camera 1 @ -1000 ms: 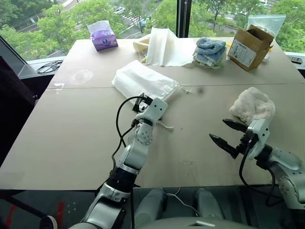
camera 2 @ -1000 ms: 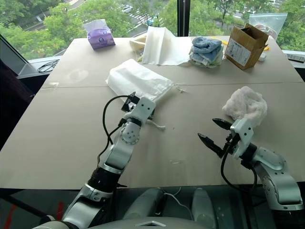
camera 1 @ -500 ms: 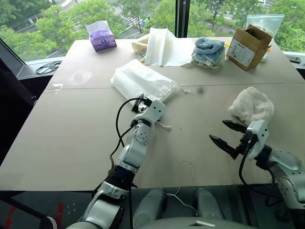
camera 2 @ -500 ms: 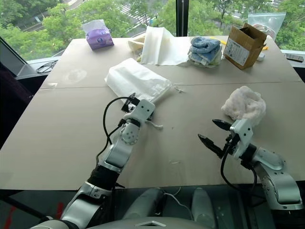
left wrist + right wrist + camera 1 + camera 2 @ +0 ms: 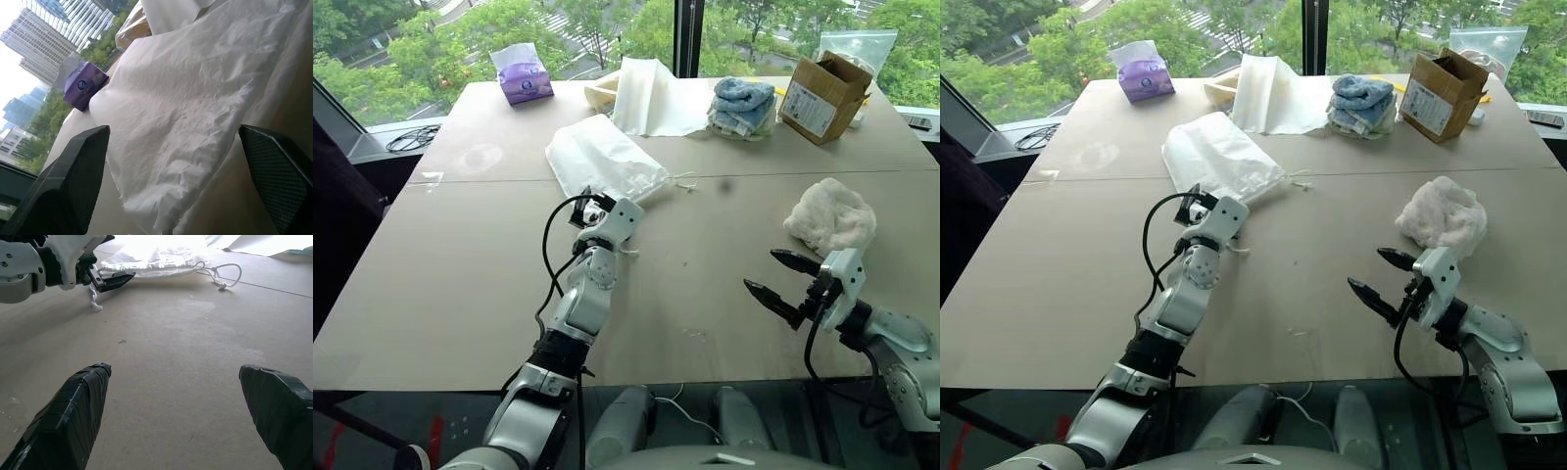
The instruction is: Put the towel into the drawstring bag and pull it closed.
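Observation:
The drawstring bag (image 5: 607, 162) lies flat and white on the table's far middle, its knotted cords (image 5: 690, 179) trailing right. My left gripper (image 5: 590, 203) is at the bag's near edge. In the left wrist view its fingers (image 5: 73, 181) stand wide open, with the bag's wrinkled cloth (image 5: 195, 98) close ahead between them. The towel (image 5: 832, 217), a fluffy off-white lump, sits at the right. My right gripper (image 5: 760, 271) hovers open and empty just in front of the towel, pointing left across bare table. Its wrist view shows the left gripper (image 5: 112, 281) and the bag (image 5: 156, 257).
Along the far edge are a purple tissue pack (image 5: 522, 76), a cream sheet of cloth (image 5: 651, 98), stacked blue and grey towels (image 5: 744, 106) and a cardboard box (image 5: 827, 96). A black cable (image 5: 411, 137) lies beyond the table's far left corner.
My left gripper has moved forward and left, up to the bag's near edge, and the bag's outline looks slightly narrower. The right gripper and the towel have stayed put.

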